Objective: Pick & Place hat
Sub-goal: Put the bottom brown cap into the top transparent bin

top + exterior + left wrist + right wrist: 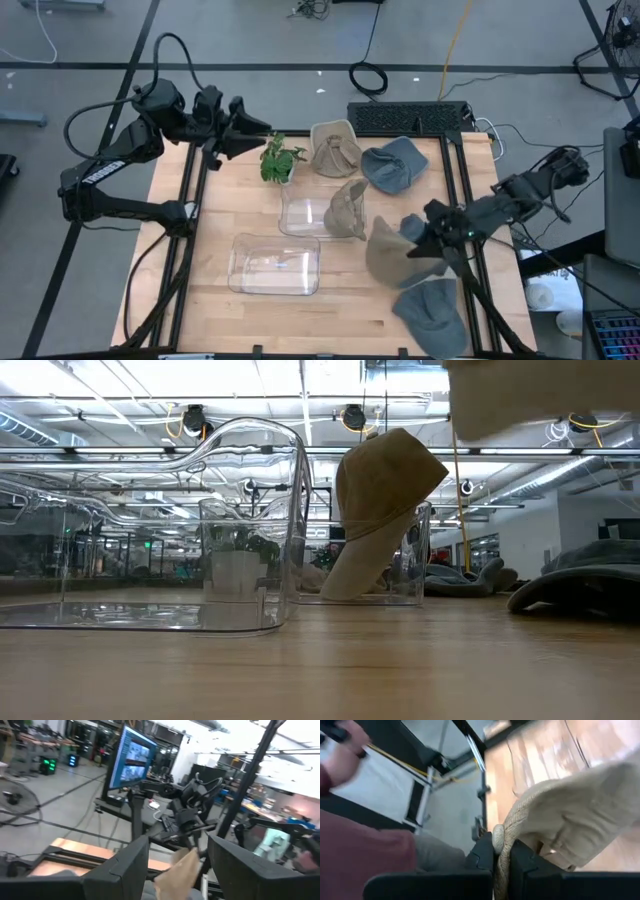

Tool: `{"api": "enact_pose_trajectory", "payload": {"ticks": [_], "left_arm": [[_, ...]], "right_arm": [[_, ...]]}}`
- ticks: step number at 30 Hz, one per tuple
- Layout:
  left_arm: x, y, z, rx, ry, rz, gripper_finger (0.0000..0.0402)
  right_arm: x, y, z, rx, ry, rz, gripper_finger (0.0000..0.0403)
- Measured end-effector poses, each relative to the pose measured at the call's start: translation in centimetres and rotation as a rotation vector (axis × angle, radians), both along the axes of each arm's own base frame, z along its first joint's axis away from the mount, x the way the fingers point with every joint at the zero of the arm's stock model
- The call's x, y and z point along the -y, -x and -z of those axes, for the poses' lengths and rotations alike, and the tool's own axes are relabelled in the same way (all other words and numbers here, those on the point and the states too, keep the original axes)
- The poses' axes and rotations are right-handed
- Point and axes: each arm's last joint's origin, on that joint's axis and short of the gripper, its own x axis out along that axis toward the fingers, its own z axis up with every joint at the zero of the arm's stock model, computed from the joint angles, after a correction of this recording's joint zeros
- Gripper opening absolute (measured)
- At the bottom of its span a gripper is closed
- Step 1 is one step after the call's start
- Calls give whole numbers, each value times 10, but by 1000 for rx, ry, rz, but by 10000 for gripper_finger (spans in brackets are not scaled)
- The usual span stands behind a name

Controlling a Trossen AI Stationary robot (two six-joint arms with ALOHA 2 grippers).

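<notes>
The right gripper (pixel 432 238) is pinching a tan hat (pixel 392 255) by its back edge, fingers pressed together, and carrying it clear of the table at centre-right of the high view. One tan hat (pixel 347 208) is already sitting in the clear bin (pixel 300 214) mid-frame; the second bin (pixel 275 264), lower left of centre, is holding nothing. The left gripper (pixel 247 139) is waiting at upper left, fingers spread and holding nothing. Several hats are still lying loose.

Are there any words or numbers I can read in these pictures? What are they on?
No words or numbers can be read.
The left arm has pale lettering along it, too small to read.
The monitor shows a lit screen, too blurred to read.
The tan hat, clear bins and plant carry no writing that shows.
</notes>
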Motion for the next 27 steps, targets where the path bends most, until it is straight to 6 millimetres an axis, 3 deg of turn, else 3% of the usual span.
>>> {"api": "enact_pose_trajectory", "payload": {"ticks": [13,27], "left_arm": [[-2,0,-1,12,-25,-63,214],[-1,1,-1,9,21,-49,214]], "right_arm": [[16,-25,-56,408,77,130,5],[28,-59,-79,686,422,522,5]]}}
